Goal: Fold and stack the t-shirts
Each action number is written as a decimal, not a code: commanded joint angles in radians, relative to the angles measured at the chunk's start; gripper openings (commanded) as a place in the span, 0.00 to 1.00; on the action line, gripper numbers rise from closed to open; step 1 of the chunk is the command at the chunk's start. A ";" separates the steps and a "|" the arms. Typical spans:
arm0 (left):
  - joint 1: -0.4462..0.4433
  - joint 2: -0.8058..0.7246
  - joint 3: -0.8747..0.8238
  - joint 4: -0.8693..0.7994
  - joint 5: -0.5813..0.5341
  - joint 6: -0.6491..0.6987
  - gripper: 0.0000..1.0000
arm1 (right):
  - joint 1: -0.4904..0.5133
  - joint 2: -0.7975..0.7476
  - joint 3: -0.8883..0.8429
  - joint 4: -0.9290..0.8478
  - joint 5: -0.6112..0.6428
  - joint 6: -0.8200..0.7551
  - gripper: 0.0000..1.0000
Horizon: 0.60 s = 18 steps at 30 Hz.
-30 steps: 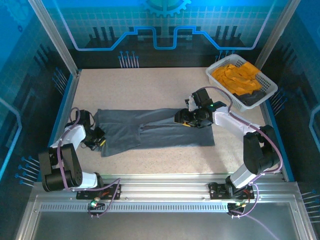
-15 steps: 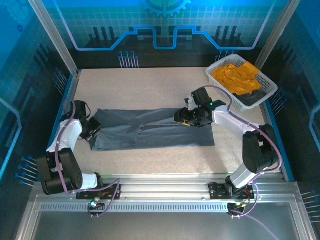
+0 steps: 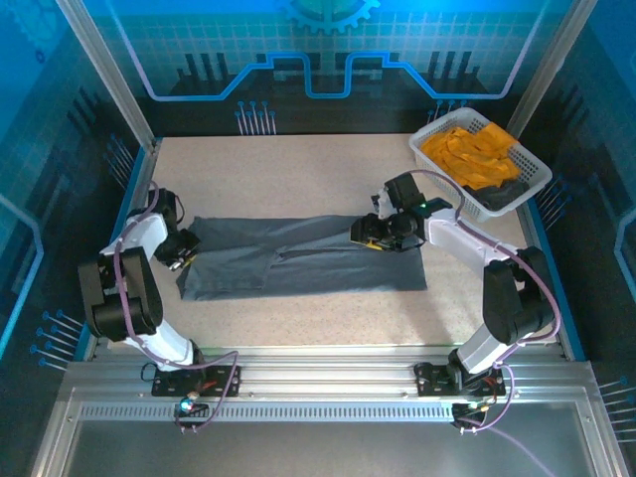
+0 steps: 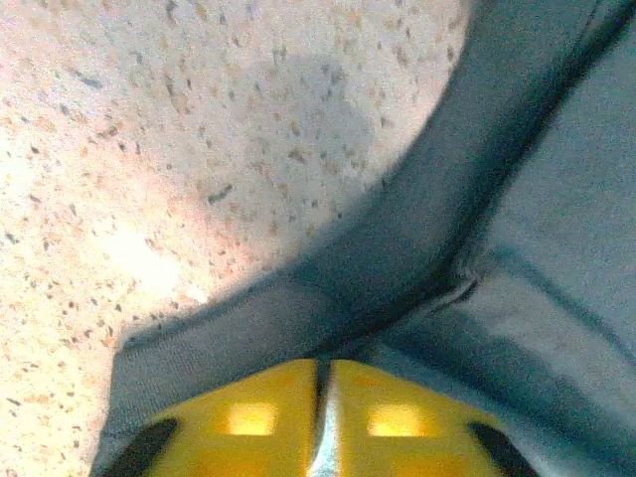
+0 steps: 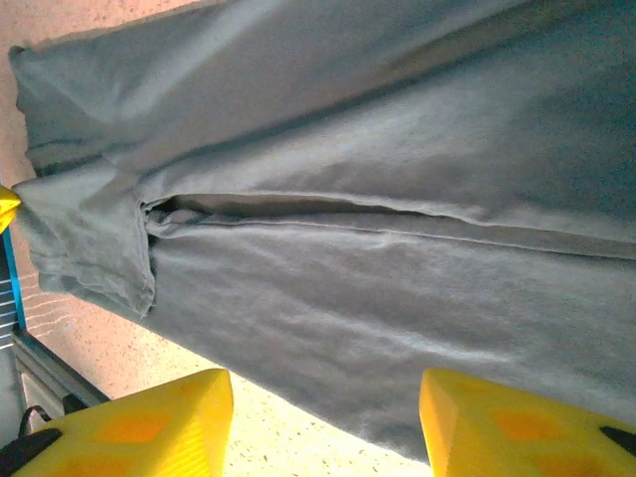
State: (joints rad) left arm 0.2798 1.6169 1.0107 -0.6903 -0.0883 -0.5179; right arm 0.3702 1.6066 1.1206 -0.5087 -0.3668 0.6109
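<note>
At one end of grey t-shirt (image 3: 318, 266), left pincer (image 3: 187, 248) low, seemingly near-closed.

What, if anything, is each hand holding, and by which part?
Left hand is opening just above the grey t-shirt at its left end, holding nothing; right hand is open above it, holding nothing.

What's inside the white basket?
The white basket holds a rumpled pile of orange-yellow t-shirts, with some dark grey cloth along its near right side. The pile covers the bottom, so anything underneath, and how many shirts there are, stays hidden.
</note>
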 commanded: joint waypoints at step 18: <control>-0.329 -0.121 -0.164 0.087 0.121 -0.625 0.28 | -0.134 0.363 0.372 -0.390 0.400 -0.235 0.34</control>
State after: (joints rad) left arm -0.0349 1.4094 0.8402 -0.6479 -0.0261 -0.9710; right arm 0.2390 1.8896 1.4342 -0.7811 -0.0650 0.4305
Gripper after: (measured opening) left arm 0.282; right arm 0.344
